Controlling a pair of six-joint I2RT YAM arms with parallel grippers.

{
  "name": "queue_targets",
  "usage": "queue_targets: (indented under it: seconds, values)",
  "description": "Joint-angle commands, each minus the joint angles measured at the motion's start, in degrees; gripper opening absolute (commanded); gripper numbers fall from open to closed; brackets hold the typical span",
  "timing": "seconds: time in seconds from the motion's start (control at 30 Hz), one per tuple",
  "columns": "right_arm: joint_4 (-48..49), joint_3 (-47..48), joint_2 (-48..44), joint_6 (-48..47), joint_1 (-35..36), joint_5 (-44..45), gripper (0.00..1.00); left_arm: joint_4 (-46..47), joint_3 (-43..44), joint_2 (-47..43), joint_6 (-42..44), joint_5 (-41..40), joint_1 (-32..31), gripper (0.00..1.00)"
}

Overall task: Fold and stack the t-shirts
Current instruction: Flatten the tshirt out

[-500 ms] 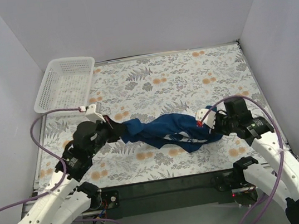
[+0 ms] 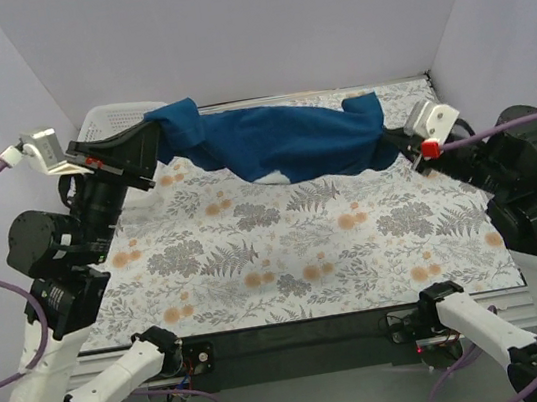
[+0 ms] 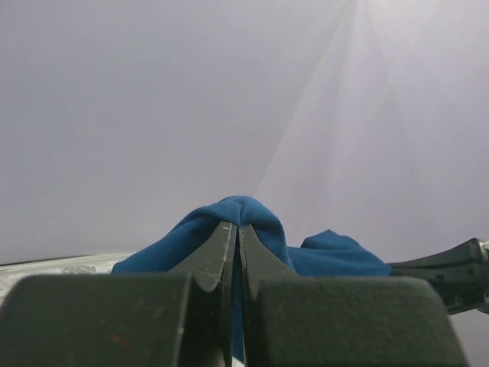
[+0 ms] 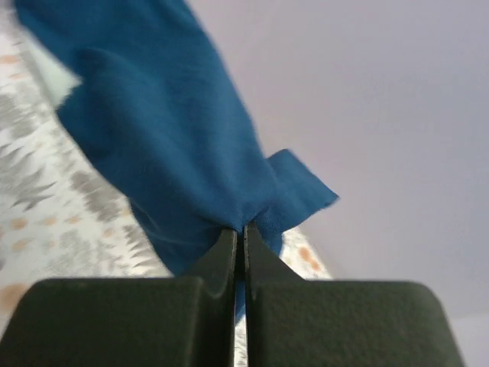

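Observation:
A dark blue t-shirt hangs stretched in the air above the far half of the floral table, sagging a little in the middle. My left gripper is shut on its left end, high up in front of the basket. My right gripper is shut on its right end at the far right. In the left wrist view the blue cloth bunches over the closed fingertips. The right wrist view shows the t-shirt spreading away from the pinched fold. The chest print is hidden.
A white mesh basket stands at the far left corner, mostly hidden behind my left arm and the cloth. Pale walls close the table on three sides. Cables loop off both arms at the sides.
Both arms have risen and swung outward and toward the far wall. The t-shirt, bunched low on the table before, now hangs lifted and pulled out between the grippers.

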Motion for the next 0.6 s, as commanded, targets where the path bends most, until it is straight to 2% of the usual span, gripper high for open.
queue_targets:
  seconds: [0.0,0.07,0.1,0.23,0.3,0.33,0.4,0.43,0.5,0.57]
  values:
    - [-8.85,-12.01,-2.39,-3.66,-0.59,-17.28,0.01,-1.22,-4.02,3.09,-0.43,6.46,0.20,0.00]
    - [-9.12,-22.03,-4.94,-7.87,-0.59,-21.42,0.01,-1.31,-7.53,2.92,-2.01,9.52,0.20,0.00]
    - [-9.73,-31.12,-7.30,-9.81,-0.59,-21.70,0.01,-1.92,-11.20,2.74,-2.80,11.10,0.20,0.00]
    - [-15.00,-44.03,-11.80,-23.17,-0.50,-15.48,0.01,-5.26,-21.85,1.69,-6.93,17.78,0.20,0.00]
    - [-16.50,-45.45,-13.30,-26.43,-0.50,-13.36,0.13,-7.01,-28.95,0.47,-9.74,21.38,0.20,0.00]
    - [-16.59,-45.10,-13.65,-26.53,-0.50,-13.35,0.26,-7.37,-31.52,-0.07,-10.80,22.10,0.20,0.00]
    - [-14.94,-43.36,-12.43,-24.95,-0.59,-13.79,0.44,-8.77,-37.22,-2.60,-13.69,22.72,0.20,0.00]
    - [-13.71,-43.00,-11.56,-23.38,-0.59,-13.71,0.66,-9.04,-38.73,-3.92,-14.49,22.72,0.20,0.00]
    - [-12.99,-41.68,-7.08,-22.13,-0.50,-15.53,0.74,-9.92,-41.28,-7.78,-17.03,21.84,0.20,0.00]
    - [-13.08,-40.10,-2.35,-22.22,-0.50,-18.43,0.76,-10.19,-44.10,-9.99,-18.54,21.75,0.20,0.00]
